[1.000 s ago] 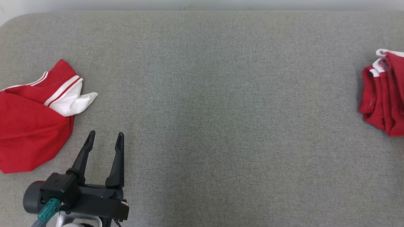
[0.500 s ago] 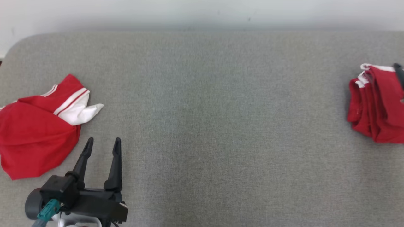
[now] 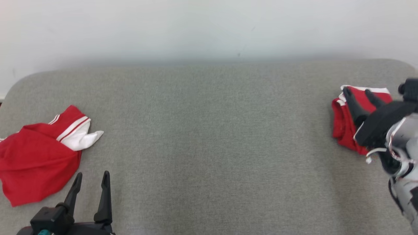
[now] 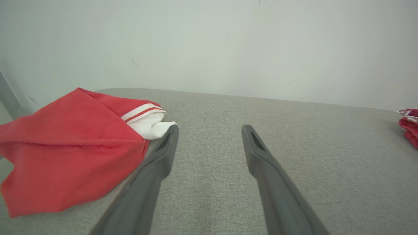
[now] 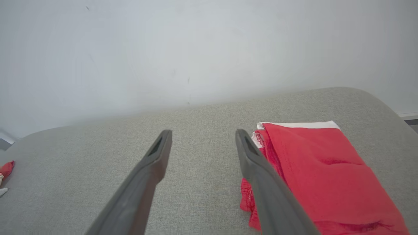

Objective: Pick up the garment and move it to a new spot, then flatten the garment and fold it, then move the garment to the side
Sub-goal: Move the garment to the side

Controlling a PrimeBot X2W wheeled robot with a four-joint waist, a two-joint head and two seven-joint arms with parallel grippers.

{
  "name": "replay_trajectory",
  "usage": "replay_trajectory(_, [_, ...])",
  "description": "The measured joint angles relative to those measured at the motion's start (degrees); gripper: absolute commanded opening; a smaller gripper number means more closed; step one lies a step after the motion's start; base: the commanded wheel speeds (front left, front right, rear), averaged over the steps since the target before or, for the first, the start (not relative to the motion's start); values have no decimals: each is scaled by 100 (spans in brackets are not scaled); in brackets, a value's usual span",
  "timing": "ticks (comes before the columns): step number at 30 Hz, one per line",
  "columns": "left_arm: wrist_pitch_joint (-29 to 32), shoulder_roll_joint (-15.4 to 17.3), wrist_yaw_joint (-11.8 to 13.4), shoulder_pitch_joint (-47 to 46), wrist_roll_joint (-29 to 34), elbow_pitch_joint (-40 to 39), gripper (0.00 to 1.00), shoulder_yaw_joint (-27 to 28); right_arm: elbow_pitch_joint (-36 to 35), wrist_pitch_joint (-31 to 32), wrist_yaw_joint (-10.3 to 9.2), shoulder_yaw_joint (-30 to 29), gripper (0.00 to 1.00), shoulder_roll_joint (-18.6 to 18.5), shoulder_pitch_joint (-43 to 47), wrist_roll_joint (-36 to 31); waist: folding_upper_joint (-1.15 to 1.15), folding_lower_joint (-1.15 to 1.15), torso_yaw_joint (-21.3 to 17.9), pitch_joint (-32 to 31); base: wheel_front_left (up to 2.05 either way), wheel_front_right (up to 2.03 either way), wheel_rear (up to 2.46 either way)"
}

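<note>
Spread wide and empty at the left tool (image 3: 92, 173) (image 4: 210, 129), pointing forward low over the grey fabric tabletop (image 3: 209, 147), just beside the crumpled red garment with white striped trim (image 3: 36, 163) (image 4: 72, 150). Spread wide and gripping nothing at the right tool (image 3: 357, 91) (image 5: 203, 132), poised over the near edge of the folded red garment with white edging (image 3: 341, 127) (image 5: 313, 169) at far right, pale forearm (image 3: 403, 143) angling in from the right.

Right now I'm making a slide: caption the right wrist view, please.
Right gripper, jaws open, beside a folded red-and-white fabric garment on a grey upholstered surface.
</note>
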Motion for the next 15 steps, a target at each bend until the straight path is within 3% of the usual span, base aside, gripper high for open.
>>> replay_trajectory(11, [15,-22,2,557,55,-133,100,91,-875,-823,30,99,100,225,1495,-51,0,0,-304,-609,0,0,0])
replay_trajectory(15, [46,-24,2,650,56,-230,100,167,-1261,-1140,-168,82,100,241,1958,-197,-1,0,-398,-750,0,0,0])
